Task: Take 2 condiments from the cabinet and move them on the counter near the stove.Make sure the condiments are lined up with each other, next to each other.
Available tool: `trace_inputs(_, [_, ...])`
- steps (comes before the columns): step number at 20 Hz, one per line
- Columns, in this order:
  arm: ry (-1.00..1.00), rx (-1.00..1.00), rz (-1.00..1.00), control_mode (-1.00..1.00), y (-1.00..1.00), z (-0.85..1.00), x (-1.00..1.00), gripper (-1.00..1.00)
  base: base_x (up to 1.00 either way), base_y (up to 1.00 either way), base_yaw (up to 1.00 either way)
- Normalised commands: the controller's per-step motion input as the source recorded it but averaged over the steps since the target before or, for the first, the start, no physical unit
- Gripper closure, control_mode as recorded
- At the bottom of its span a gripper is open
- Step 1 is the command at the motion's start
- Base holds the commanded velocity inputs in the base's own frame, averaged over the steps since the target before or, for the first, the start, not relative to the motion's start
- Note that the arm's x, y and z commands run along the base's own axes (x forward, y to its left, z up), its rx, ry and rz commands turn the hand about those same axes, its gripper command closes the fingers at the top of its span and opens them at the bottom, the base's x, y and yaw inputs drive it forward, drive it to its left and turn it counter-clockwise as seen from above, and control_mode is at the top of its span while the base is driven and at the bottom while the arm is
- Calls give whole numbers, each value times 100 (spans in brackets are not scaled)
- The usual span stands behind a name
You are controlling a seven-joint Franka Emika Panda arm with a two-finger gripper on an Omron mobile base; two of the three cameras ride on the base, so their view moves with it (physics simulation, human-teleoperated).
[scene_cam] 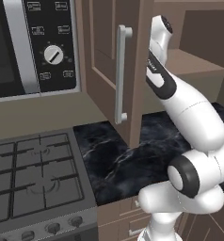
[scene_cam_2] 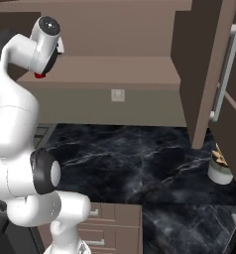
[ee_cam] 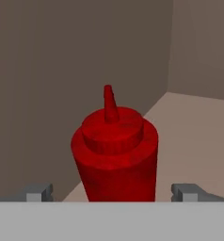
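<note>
Pincer open — fingertips stand wide apart, one each side of the red bottle, not touching it. Bottle upright on the cabinet shelf, near the shelf's front left corner, cap up. Cabinet door open, bar handle vertical. Arm reaches up into the cabinet over the table. Stove at table's left edge. Small bowl w/ contents near table's right edge — contents not identifiable.

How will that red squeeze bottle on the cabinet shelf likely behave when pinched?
The red squeeze bottle looks smooth and round, so it may slip or twist. Upright and fairly squat, it probably resists tipping. The open pincer straddles its body, which may give slightly.
</note>
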Motion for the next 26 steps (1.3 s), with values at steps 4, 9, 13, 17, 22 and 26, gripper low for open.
trace_inputs(4, [0,0,1,-100,0,-6,16,-100,0,0,0])
trace_inputs(9, [0,0,1,-100,0,-2,21,-100,0,0,0])
trace_inputs(13, [0,0,1,-100,0,0,15,-100,0,0,0])
trace_inputs(17, [0,0,0,-100,2,-1,6,-100,0,0,0])
trace_inputs(22, [0,0,1,-100,3,-9,0,100,0,0,0])
trace_inputs(26, [0,0,0,-100,0,-7,0,100,0,0,0])
